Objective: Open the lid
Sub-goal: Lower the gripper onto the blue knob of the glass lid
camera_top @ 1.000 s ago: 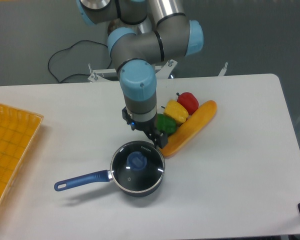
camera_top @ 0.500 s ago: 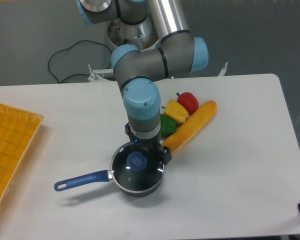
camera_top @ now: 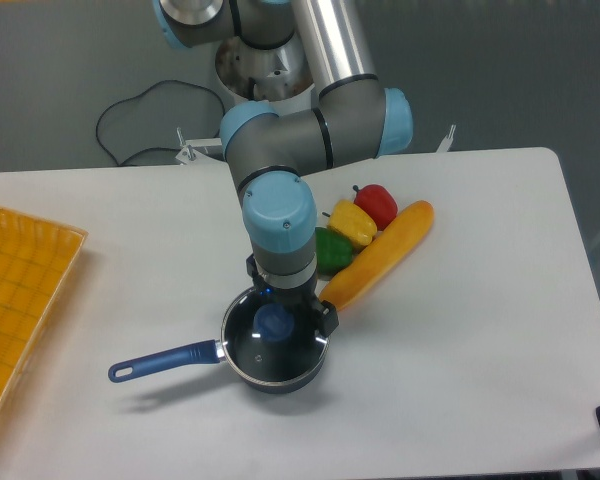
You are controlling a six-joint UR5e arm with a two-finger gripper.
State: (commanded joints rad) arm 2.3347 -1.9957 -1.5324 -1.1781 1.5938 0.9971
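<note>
The lid (camera_top: 280,352), a clear glass disc with a thin metal rim and a blue centre knob (camera_top: 273,322), rests on the dark blue saucepan (camera_top: 265,380), whose long blue handle (camera_top: 165,361) points left. My gripper (camera_top: 283,312) hangs straight down over the lid, right at the knob's far side. The wrist hides most of the fingers, but they are open, not closed on the knob.
A green pepper (camera_top: 330,250), a yellow pepper (camera_top: 353,224), a red pepper (camera_top: 376,204) and a long orange vegetable (camera_top: 380,256) lie behind the pan, to the right. A yellow tray (camera_top: 20,300) sits at the left edge. A cable (camera_top: 130,110) lies behind the table.
My gripper has come down and moved slightly toward the near side, from above the lid's far rim to right over the blue knob. The lid and pan have not moved.
</note>
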